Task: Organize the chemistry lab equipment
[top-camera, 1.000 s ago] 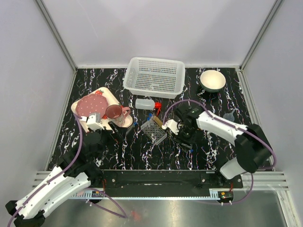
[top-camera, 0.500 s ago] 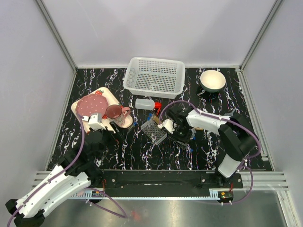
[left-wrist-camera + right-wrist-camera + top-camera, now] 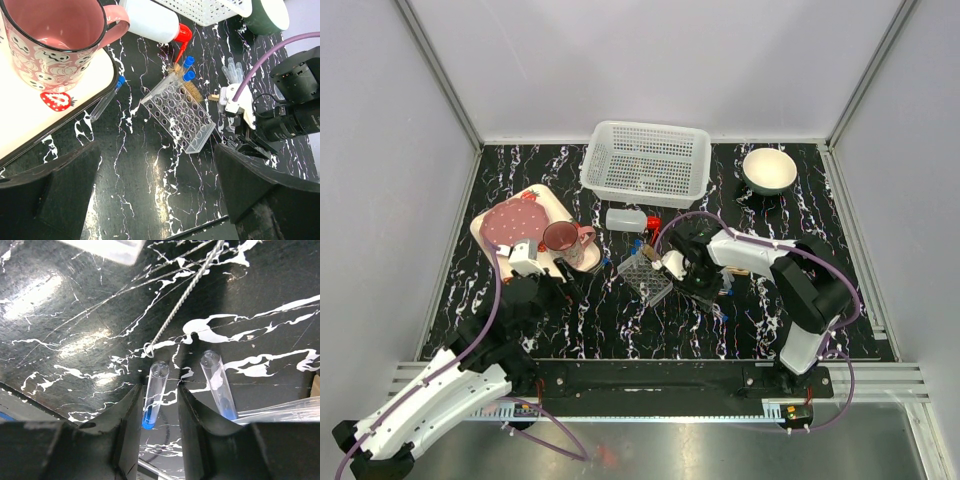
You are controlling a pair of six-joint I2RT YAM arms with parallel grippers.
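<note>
Jaws of the right gripper (image 3: pixel 160 390) are straddling a test tube (image 3: pixel 152 405), apart; centring should be sparing its three-o'clock neighbour (image 3: pixel 218 387).

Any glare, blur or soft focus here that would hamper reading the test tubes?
Right wrist: bright glare patches on the glossy table, test tubes sharp, right pincer fingers dark and soft. Left wrist: mug and rack crisp, left pincer fingers blurred. Top external: even light, no harsh shadows, tubes too small to read.
</note>
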